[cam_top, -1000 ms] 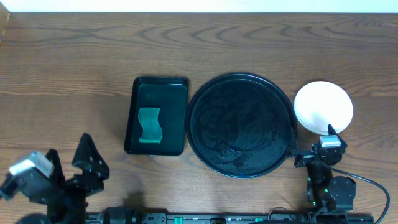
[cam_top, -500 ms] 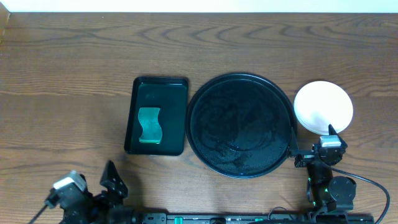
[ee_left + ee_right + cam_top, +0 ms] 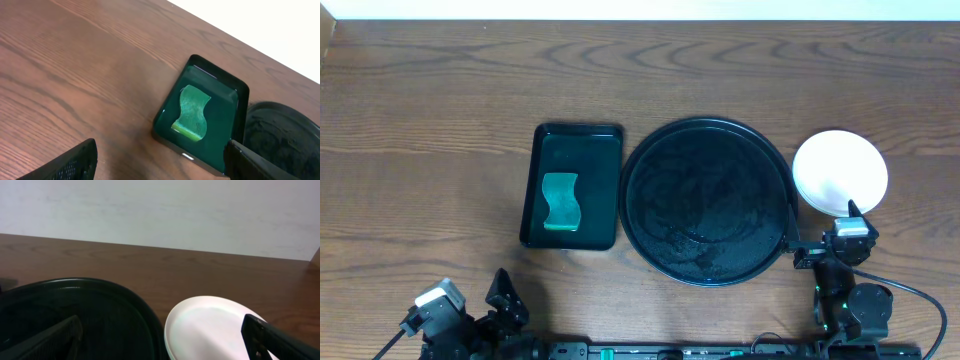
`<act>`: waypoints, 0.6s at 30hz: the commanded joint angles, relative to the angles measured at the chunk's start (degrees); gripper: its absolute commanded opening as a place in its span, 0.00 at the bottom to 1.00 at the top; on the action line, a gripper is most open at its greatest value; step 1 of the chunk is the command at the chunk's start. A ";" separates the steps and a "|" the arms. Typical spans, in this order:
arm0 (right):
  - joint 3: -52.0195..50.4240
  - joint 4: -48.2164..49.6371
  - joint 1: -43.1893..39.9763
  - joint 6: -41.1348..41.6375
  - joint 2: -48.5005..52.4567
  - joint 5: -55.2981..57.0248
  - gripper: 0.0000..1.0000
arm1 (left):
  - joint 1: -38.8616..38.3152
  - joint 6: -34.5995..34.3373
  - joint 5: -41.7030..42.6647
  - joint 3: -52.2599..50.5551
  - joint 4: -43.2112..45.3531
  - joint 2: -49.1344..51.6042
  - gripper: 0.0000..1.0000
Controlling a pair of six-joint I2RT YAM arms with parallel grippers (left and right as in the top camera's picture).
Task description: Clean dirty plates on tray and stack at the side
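Note:
The large round black tray (image 3: 710, 135) sits mid-table with nothing on it; its wet surface glistens. It also shows in the right wrist view (image 3: 100, 287) and at the edge of the left wrist view (image 3: 295, 112). A white plate (image 3: 840, 172) lies on the table just right of the tray, also in the right wrist view (image 3: 210, 325). No mint-aqua plate shows; I cannot tell whether any lie under the white one. My left gripper (image 3: 470, 312) is open and empty at the front left edge (image 3: 162, 170). My right gripper (image 3: 828, 238) is open and empty just in front of the white plate (image 3: 160, 347).
A small black rectangular tray (image 3: 605, 135) with a green sponge (image 3: 560, 201) stands left of the round tray; both show in the left wrist view, the tray (image 3: 240, 90) and the sponge (image 3: 192, 112). Bare wood table lies at the left and back.
My left arm has drawn back toward the front edge of the table and sits lower in view. The right arm, tray and plate have not moved.

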 commanded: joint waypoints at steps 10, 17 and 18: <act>-0.07 -0.24 0.92 -0.70 -0.35 0.28 0.99 | -0.22 -0.09 -0.66 -0.31 21.68 -0.37 0.81; -0.07 -0.22 0.92 -0.70 -0.35 0.26 0.99 | -0.22 -0.09 0.00 -0.31 37.51 -0.37 0.81; -0.07 -0.22 0.92 -0.70 -0.35 0.26 0.99 | -0.22 -0.07 0.35 -0.33 39.36 -0.37 0.81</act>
